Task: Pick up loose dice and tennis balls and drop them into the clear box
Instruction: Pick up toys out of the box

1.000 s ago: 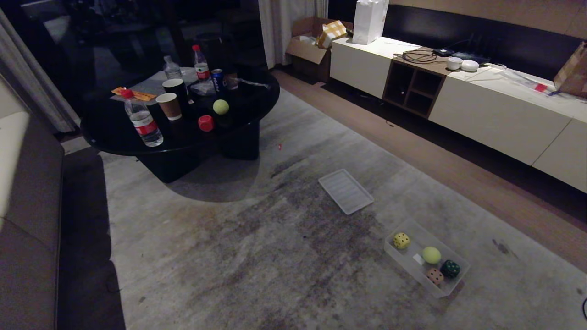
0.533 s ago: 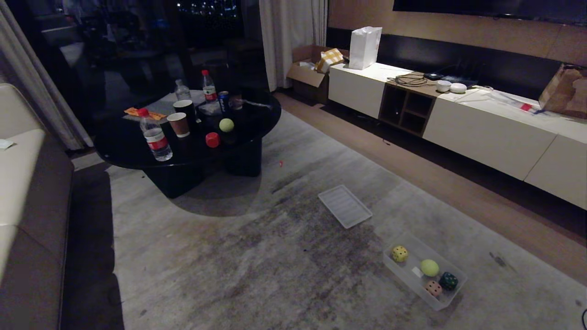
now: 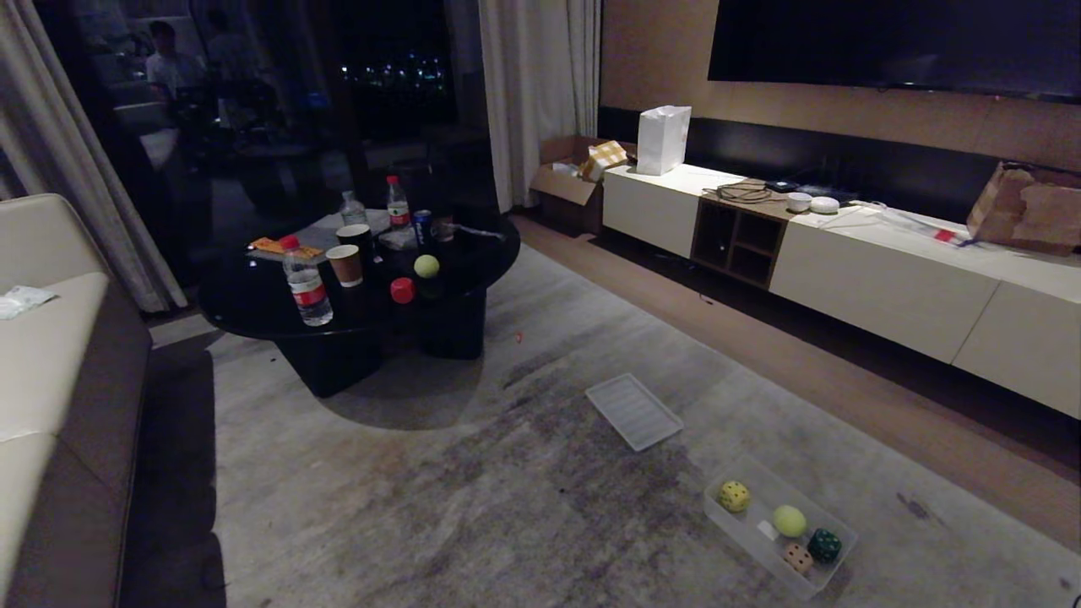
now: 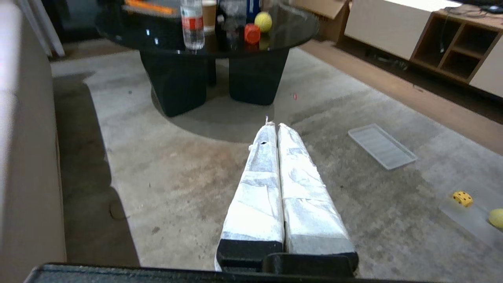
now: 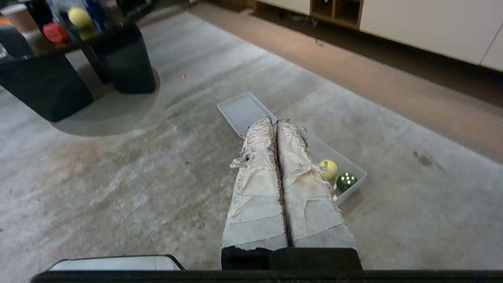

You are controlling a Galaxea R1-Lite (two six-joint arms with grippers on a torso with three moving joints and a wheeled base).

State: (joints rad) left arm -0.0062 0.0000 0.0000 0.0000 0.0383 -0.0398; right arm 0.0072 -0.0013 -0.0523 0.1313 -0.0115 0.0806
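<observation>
While out of the head view, both grippers appear only in the wrist views.
Left gripper: taped fingers pressed together, empty, held above the carpet.
Right gripper: fingers pressed together, empty, above the carpet, short of the clear box.
Clear box: on the carpet; holds yellow die, tennis ball, dark green die, pinkish-brown die.
Right wrist view: pinkish-brown and yellow dice hidden behind the fingers.
Ribbed panel: flat, near the box.
Black table: second tennis ball just beside red die, bottles and cups nearby.
</observation>
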